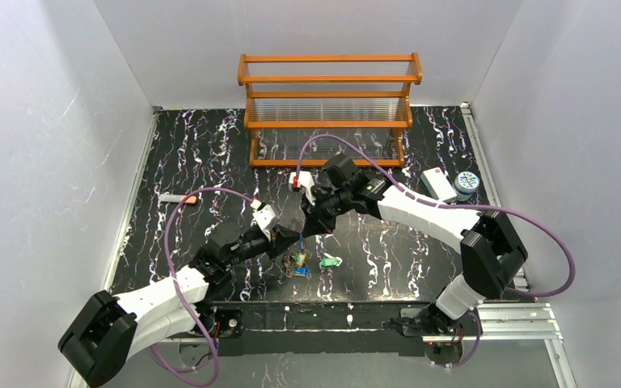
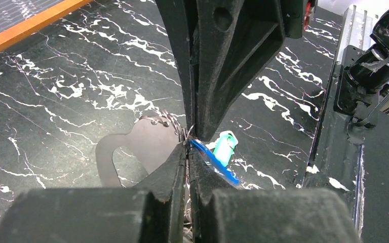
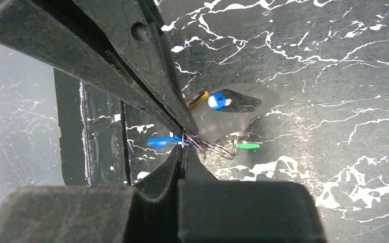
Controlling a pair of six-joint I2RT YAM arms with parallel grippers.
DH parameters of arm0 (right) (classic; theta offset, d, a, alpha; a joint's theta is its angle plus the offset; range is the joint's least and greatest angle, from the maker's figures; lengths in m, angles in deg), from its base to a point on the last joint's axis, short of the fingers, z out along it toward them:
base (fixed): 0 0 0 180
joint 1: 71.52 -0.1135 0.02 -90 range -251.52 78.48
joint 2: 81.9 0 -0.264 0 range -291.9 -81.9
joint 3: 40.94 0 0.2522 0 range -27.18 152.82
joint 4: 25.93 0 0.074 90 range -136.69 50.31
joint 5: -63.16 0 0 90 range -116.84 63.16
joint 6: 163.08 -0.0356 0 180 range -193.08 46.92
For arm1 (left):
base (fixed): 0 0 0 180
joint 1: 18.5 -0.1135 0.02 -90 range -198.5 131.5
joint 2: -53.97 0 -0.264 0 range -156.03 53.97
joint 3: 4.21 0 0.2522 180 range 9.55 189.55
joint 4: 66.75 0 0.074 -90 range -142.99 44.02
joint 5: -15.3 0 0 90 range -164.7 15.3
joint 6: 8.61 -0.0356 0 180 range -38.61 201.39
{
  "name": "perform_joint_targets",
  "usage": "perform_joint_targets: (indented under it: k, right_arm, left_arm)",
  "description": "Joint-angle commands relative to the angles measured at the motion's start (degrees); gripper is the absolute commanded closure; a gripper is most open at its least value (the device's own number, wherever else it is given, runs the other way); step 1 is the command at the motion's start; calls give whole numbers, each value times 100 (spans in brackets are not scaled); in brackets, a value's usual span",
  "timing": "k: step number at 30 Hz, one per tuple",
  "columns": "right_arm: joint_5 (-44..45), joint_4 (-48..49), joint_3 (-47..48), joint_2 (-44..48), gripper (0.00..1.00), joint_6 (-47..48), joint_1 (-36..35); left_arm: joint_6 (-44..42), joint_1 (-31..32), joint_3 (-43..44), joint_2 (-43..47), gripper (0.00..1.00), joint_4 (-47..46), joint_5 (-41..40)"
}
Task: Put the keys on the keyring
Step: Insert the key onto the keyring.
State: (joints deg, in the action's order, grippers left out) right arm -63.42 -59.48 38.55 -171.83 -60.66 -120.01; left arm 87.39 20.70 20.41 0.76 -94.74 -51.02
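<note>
Left wrist, left end effector, right end effector, both clenched on one keyring, one blue key hanging

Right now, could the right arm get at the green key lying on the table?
Probably not yet: the right gripper is shut on the keyring, though the green key lies uncovered close by.

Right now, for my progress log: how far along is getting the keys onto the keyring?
Done: nothing I can confirm; a blue key sits at the wire, but threading is unclear. In hand: left tool and right tool are both shut on the keyring, held above the table. Left: a green key lies loose on the table, apart from the ring.
</note>
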Motion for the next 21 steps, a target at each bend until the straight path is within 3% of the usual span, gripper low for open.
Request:
perform_joint_targets:
  k: [1, 10, 21]
  right_arm:
    - [396, -204, 241, -119, 99, 84, -53]
    - [899, -117, 25, -37, 99, -135, -47]
    - [762, -57, -86, -27, 99, -424, 106]
  left_arm:
    - [24, 29, 22, 81, 100, -271, 138]
    - [64, 28, 13, 100, 100, -271, 198]
    - [86, 35, -56, 244, 100, -271, 243]
